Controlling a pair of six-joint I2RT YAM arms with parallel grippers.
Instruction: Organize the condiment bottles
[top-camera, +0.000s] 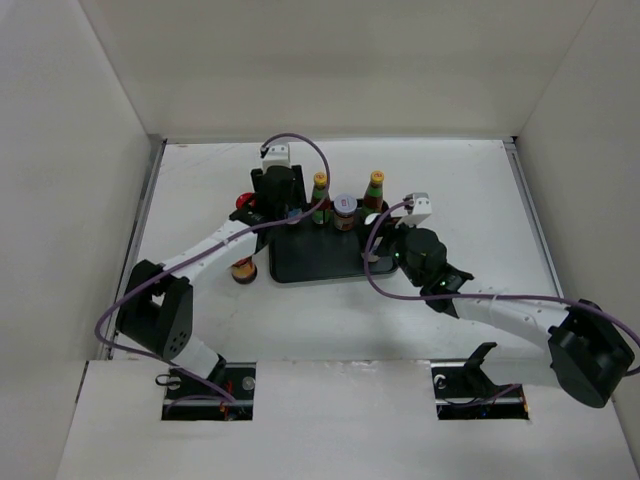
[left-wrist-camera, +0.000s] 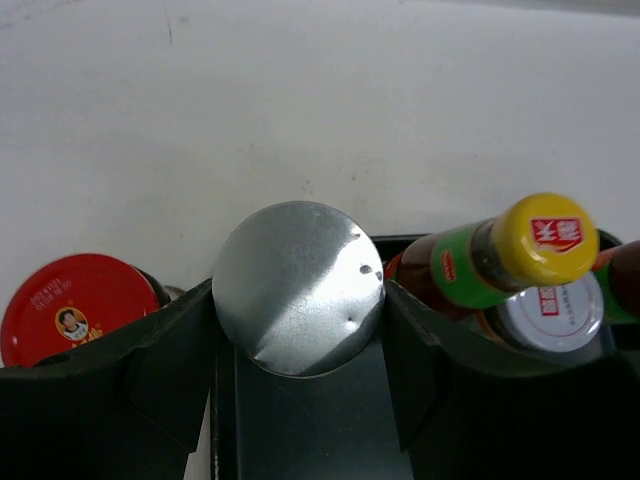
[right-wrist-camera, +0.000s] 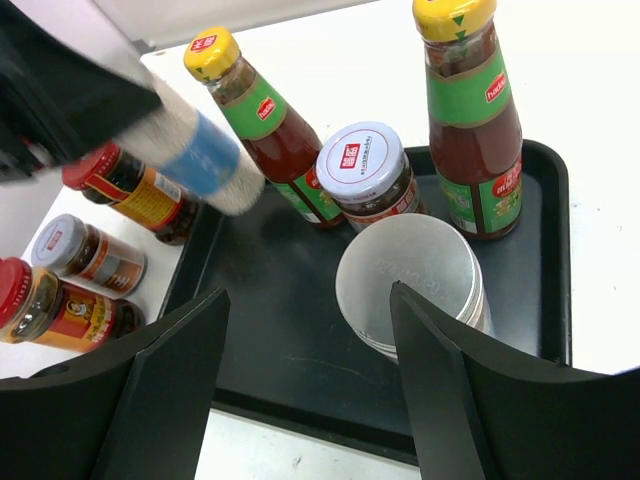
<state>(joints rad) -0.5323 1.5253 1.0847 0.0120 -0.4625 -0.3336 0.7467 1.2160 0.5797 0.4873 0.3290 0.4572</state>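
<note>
Between the arm bases and the near rim of the black rectangular plastic tray (right-wrist-camera: 270, 350), a wide strip of the white worktop (top-camera: 330, 330) is open. The near-left part of the tray floor is bare.

The right gripper (right-wrist-camera: 305, 300) hangs over the tray with its jaws apart. One plain silver-topped round tin (right-wrist-camera: 410, 280) stands below it, in the tray's right half.

Beside the tray's left edge, three jars are on the worktop: two red-lidded glass jars (right-wrist-camera: 45, 305) (right-wrist-camera: 120, 185) and one silver-lidded brown jar (right-wrist-camera: 85, 250) between them.

Along the tray's far edge stand two slim yellow-capped green-labelled bottles (right-wrist-camera: 270, 130) (right-wrist-camera: 470, 110), with one silver-lidded jar with a red logo (right-wrist-camera: 365, 170) between them.

At the tray's far-left corner, the left gripper (left-wrist-camera: 298, 300) is clamped on one white cylinder with a blue band (right-wrist-camera: 195, 155), held tilted.
</note>
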